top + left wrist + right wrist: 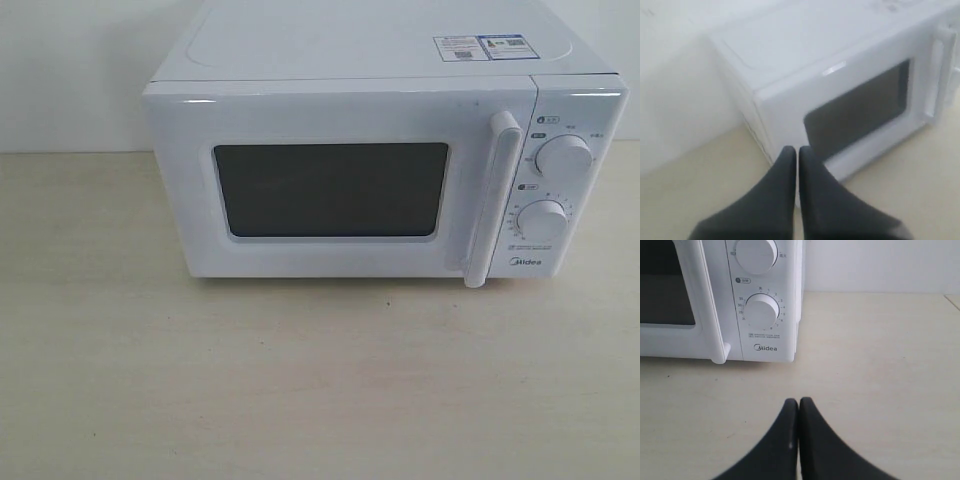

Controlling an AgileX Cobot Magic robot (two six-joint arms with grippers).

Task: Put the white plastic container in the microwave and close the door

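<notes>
Microwave [386, 160] runs long sideways, door [335, 190] (shut) facing camera — left end effector [797, 151], right end effector [799, 402] pressed together.

Glossy white microwave [350, 45] on a pale matt table [300, 390]
Its body is smooth and lightly shiny; the door [330, 190] has a dark, dull window; handle [495, 200] and dials [563, 157] look like smooth white plastic; the table shows faint, streaky wood-like grain
</notes>
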